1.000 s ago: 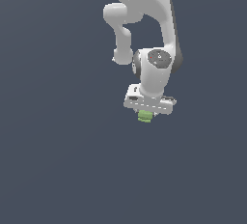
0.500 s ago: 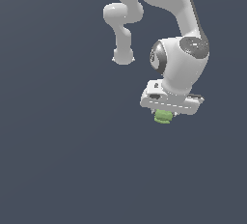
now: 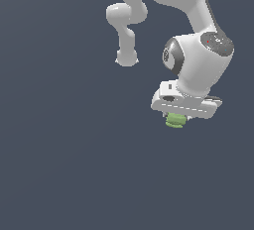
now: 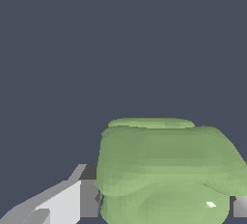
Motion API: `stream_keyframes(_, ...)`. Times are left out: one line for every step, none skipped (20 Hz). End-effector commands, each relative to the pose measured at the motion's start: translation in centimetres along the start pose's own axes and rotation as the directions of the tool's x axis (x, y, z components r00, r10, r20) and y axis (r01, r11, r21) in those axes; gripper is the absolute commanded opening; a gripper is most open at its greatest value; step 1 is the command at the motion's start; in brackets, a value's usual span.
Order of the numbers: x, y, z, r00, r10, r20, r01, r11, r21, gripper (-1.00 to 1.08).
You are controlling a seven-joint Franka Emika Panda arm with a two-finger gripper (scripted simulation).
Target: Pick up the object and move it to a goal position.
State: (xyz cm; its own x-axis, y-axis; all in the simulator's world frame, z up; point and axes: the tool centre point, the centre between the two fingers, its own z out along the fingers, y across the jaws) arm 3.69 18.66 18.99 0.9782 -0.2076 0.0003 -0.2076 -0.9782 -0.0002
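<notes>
While gripper [image 3: 176, 119] pinches object [image 3: 175, 120] right of frame centre, you see green lump lying wider than tall, long axis roughly horizontal; plain grey backdrop all round, nothing obstructing.

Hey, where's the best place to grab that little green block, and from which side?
Grip the green block across its flat-looking side faces, coming from above, as the gripper does now: a finger sits at each flank. It is lumpy and rounded, far narrower than the gripper, so a centred side pinch probably holds best.
</notes>
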Motion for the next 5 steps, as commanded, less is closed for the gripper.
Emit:
stream_keyframes(0.1, -0.12, -0.1, 1.0, 0.001, 0.0, -0.001, 1.0, 0.0, -1.0)
stream_keyframes(0.1, -0.1, -0.08, 1.0, 0.001, 0.0, -0.001, 1.0, 0.0, -1.0)
stream_keyframes(0.1, -0.05, -0.04, 1.0, 0.001, 0.0, -0.001, 1.0, 0.0, -1.0)
stream_keyframes(0.09, 0.0, 0.0, 1.0, 0.001, 0.0, -0.001, 1.0, 0.0, -1.0)
stream_keyframes(0.09, 0.02, 0.02, 1.0, 0.001, 0.0, -0.001, 1.0, 0.0, -1.0)
